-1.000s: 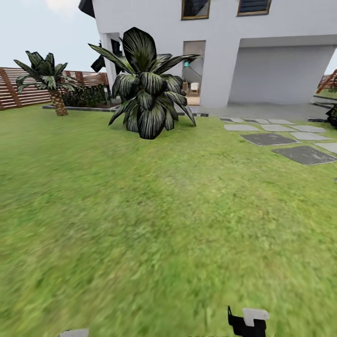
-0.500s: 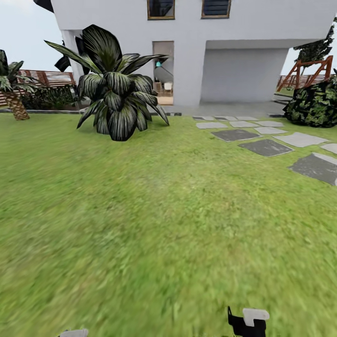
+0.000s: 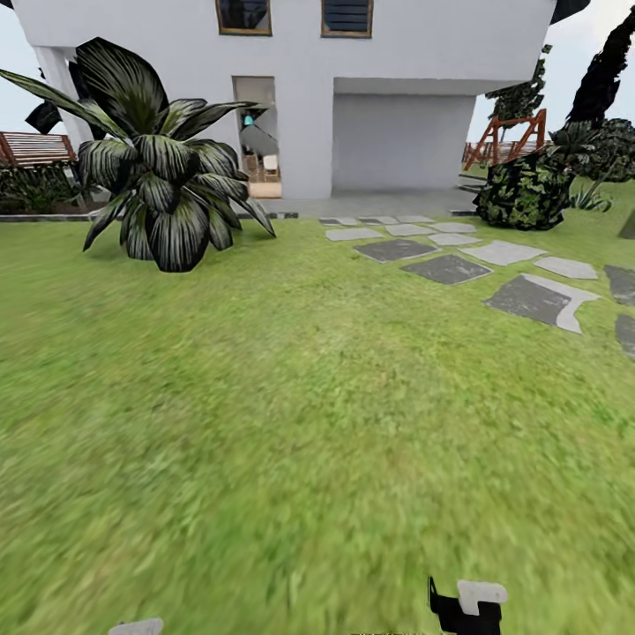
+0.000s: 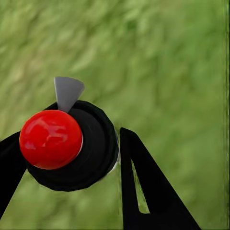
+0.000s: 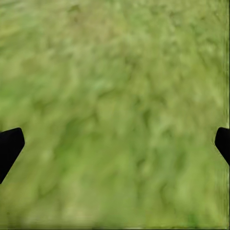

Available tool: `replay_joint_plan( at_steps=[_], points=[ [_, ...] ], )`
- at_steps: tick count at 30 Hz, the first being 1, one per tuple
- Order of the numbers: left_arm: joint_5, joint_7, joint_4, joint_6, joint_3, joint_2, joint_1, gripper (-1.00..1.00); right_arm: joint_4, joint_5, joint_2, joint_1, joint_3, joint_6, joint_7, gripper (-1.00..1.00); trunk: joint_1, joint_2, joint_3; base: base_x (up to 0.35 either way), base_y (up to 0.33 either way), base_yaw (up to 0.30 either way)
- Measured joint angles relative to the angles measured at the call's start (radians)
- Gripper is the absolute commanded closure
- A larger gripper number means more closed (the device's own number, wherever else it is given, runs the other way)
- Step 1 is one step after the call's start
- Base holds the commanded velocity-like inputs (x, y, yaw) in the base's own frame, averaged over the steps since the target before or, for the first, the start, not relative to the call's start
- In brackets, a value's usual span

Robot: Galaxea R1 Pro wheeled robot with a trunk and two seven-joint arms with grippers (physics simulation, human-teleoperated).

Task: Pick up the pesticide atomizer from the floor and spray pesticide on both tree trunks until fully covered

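Across the lawn [image 3: 291,414] the head view is sweeping rightward: the broad-leaved plant [image 3: 159,190] and the white house [image 3: 388,115] are sliding toward the left edge, while the stepping stones [image 3: 450,267], a dark bush [image 3: 525,190] and a wooden frame [image 3: 511,134] are coming into sight on the right. That shift is the camera turning, not the garden moving.

The left gripper [image 4: 72,160] is clenching the pesticide atomizer [image 4: 67,146], its red top sitting between the black fingers over grass. The right gripper [image 5: 115,143] is hanging released, fingertips spread wide above the turf.

Pickup looks done; the robot is probably turning in search of the thick-trunked trees, so spraying is not yet beginning.
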Motion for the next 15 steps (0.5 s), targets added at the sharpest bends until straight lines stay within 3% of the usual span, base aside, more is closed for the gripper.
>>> replay_joint_plan(
  at_steps=[15],
  points=[
    [0.0,0.0,0.0,0.0,0.0,0.0,0.0,1.0,0.0,0.0,0.0,0.0,0.0,0.0,0.0,-1.0,0.0,0.0,0.0,0.0,0.0,-0.3]
  ],
)
